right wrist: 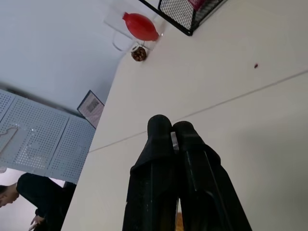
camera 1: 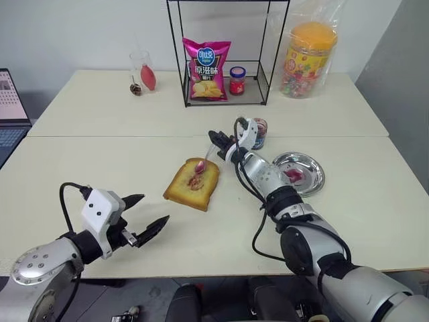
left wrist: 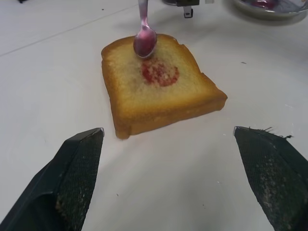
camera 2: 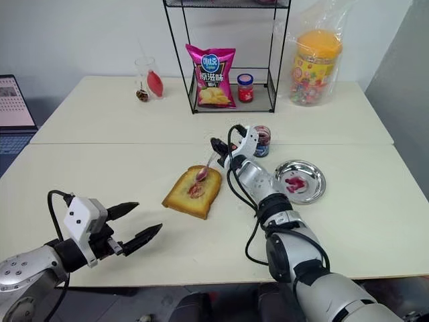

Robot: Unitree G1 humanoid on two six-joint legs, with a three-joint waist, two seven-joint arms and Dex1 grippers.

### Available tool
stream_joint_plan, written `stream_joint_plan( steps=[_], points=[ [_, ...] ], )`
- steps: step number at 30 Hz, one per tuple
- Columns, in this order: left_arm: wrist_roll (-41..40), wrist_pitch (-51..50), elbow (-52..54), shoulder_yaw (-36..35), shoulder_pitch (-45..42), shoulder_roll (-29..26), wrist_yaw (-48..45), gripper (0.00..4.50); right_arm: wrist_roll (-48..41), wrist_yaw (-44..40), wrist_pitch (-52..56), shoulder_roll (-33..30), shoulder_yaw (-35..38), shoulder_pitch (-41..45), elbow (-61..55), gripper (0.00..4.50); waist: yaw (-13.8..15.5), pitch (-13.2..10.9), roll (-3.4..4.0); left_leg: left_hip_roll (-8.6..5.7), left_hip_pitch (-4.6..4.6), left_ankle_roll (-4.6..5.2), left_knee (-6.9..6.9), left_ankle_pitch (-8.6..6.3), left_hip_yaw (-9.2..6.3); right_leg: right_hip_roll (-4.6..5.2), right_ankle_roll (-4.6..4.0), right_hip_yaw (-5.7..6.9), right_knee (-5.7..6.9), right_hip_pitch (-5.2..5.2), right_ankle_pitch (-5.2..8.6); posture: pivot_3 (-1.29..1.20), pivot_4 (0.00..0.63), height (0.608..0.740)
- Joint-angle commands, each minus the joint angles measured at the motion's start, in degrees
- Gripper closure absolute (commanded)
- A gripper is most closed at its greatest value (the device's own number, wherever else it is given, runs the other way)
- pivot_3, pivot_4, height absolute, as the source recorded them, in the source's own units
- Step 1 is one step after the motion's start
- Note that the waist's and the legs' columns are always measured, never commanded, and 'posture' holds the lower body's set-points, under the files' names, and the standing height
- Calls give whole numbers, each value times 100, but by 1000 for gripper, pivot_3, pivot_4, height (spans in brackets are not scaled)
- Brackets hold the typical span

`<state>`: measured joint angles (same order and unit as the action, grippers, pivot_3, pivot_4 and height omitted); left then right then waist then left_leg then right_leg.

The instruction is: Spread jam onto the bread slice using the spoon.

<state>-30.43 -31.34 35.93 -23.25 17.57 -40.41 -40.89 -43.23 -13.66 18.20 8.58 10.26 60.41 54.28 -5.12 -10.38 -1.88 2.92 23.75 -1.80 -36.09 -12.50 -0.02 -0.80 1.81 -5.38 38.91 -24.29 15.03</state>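
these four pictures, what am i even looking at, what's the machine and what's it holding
It is a humanoid robot with two arms, each ending in a gripper of two black fingers. Two pictures come from cameras on its head, looking down over a pale table. The other two come from cameras on its wrists, looking along the fingers.

The right gripper is shut on a spoon, whose jam-stained bowl is at the bread slice. A red smear of jam sits on the bread. The left gripper hangs open nearer the robot, holding nothing.

Also on the table: a steel dish, a small jar, and a wire rack with a chips bag.
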Motion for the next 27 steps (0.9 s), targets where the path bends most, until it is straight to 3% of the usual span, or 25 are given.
stream_joint_plan(
  steps=[1,7,11,16,23,27],
  points=[
    [-51,124,-63,-240,-89,-158,-145,0,79,-137,54,481,145,312,-138,4426,1,0,0,1,0,0,1,0,0,0,-2,1,0,0,2,0,150,740],
    [-182,19,-554,-549,-296,-842,-824,0,-310,-147,1555,235,44,-96,-1832,4426,3,-6,6,2,17,-1,5,-1,-4,0,-5,10,4,-17,3,0,150,740],
    [-387,-259,-1011,-825,-698,-1659,-1446,0,-749,27,2542,-91,107,-513,-3314,4426,21,-2,0,6,20,-1,5,-1,-15,1,-6,25,0,-15,6,0,150,740],
    [-901,-713,-1527,-288,-2271,-2440,-1821,0,-1390,157,3692,-977,212,-1193,-5371,4426,98,-14,8,0,34,-1,-1,0,-44,4,12,53,-3,-10,26,0,150,740],
    [-702,-810,-1654,1671,-4377,-1829,-1968,0,-1834,918,4179,-1938,806,-1853,-6739,4426,91,-18,17,-11,21,-1,3,0,-23,8,22,30,-1,0,24,0,150,740],
    [-157,-357,-2037,2869,-5279,-975,-2219,0,-1584,1575,3940,-2447,1462,-2565,-7307,4426,80,-16,20,-10,20,0,6,-1,-12,0,22,11,-1,-7,24,0,150,740]
  ],
)
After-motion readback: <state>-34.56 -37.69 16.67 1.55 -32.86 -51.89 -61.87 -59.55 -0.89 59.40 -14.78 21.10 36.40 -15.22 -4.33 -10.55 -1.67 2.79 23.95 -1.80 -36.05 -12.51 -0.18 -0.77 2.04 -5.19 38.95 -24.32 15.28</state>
